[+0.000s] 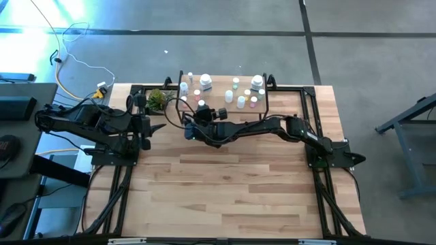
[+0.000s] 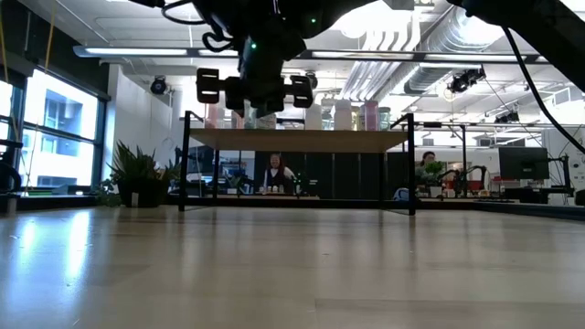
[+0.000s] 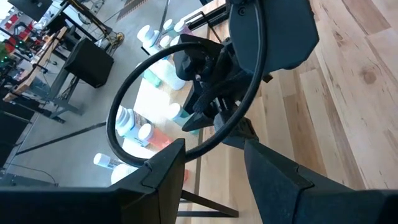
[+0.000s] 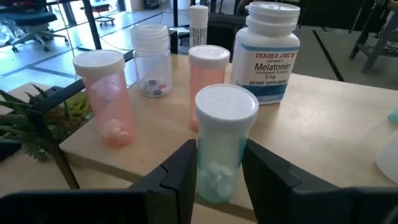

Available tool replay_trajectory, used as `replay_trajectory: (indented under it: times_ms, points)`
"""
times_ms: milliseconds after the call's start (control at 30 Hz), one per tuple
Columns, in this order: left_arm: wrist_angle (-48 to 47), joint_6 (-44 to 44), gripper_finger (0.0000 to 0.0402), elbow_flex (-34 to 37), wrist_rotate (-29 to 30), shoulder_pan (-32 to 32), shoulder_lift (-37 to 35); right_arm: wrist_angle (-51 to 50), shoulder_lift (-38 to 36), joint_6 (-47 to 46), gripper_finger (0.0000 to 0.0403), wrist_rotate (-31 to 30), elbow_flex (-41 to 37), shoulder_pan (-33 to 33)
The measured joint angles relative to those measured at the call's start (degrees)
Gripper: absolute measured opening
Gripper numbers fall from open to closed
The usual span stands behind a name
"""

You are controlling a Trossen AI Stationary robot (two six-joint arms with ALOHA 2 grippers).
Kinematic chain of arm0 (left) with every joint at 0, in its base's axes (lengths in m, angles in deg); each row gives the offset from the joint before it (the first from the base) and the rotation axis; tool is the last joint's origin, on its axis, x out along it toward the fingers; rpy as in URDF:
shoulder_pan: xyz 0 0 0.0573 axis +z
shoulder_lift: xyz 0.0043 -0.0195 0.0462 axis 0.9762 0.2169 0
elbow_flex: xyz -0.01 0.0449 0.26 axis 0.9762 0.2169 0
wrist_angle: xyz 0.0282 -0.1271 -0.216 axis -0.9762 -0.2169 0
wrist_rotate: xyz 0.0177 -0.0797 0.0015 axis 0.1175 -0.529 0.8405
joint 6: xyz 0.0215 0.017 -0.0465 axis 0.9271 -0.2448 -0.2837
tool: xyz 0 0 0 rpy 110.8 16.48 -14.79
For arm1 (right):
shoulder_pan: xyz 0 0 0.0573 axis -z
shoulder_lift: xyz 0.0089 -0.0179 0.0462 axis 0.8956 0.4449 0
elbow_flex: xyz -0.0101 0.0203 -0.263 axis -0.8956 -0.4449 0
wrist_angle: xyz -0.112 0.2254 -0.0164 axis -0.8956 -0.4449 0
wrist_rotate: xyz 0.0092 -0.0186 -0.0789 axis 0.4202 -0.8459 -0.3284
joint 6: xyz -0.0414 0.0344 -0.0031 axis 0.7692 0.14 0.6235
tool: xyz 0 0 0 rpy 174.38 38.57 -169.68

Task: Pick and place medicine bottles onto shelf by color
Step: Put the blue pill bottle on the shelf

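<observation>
The light-wood shelf (image 1: pixel 218 88) stands at the table's far middle and carries several small bottles. My right gripper (image 1: pixel 193 121) is at the shelf's near left corner, shut on a green-tinted bottle with a white cap (image 4: pixel 225 140). Behind that bottle on the shelf (image 4: pixel 323 137) stand two pink bottles (image 4: pixel 106 99) (image 4: pixel 208 78), a clear jar (image 4: pixel 152 65) and a white Melatonin bottle (image 4: pixel 267 53), each on its base. My left gripper (image 1: pixel 155 126) is open and empty, left of the right gripper, at the table's left. In the low view my right gripper (image 2: pixel 256 90) hangs just above the shelf plank (image 2: pixel 347 140). My right gripper pinches the green bottle's clear body (image 4: pixel 205 168), below the white cap, between its two fingers (image 4: pixel 180 171). The fingers come roughly level from the table's near side. The bottle stands upright. I cannot tell whether its base rests on the shelf or hangs just above it.
A small green potted plant (image 1: pixel 158 99) stands just left of the shelf, close to both grippers. More white, green and pink bottles (image 1: pixel 238 95) stand on the shelf's middle and right. The black frame rails (image 1: pixel 136 88) run along the table's edges.
</observation>
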Motion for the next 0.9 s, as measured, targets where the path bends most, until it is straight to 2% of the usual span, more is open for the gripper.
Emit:
replay_trajectory:
  times_ms: [300, 500, 600, 733, 900]
  points:
    - [0.0, -0.4, 0.0157, 0.0, 0.0, 0.0, 0.0, -0.1, 0.0, 0.0, 0.0115, 0.8, 0.0, 1.6]
    - [0.0, -0.5, 0.0157, 0.0, 0.0, 0.0, 0.0, -0.2, 0.0, 0.0, 0.0115, 6.8, 0.0, 2.5]
    - [0.0, -0.7, 0.0157, 0.0, 0.0, 0.0, 0.0, -0.7, 0.0, 0.0, 0.0115, 6.2, 0.0, 2.6]
    - [-0.1, -0.6, 0.0157, 0.0, 0.0, 0.0, 0.7, -0.9, -0.1, 0.1, 0.0115, 2.3, 0.0, 2.5]
    - [-0.1, -0.6, 0.0157, 0.0, 0.0, 0.0, 1.4, -0.9, -0.1, 0.7, 0.0115, 3.5, 0.0, 2.5]
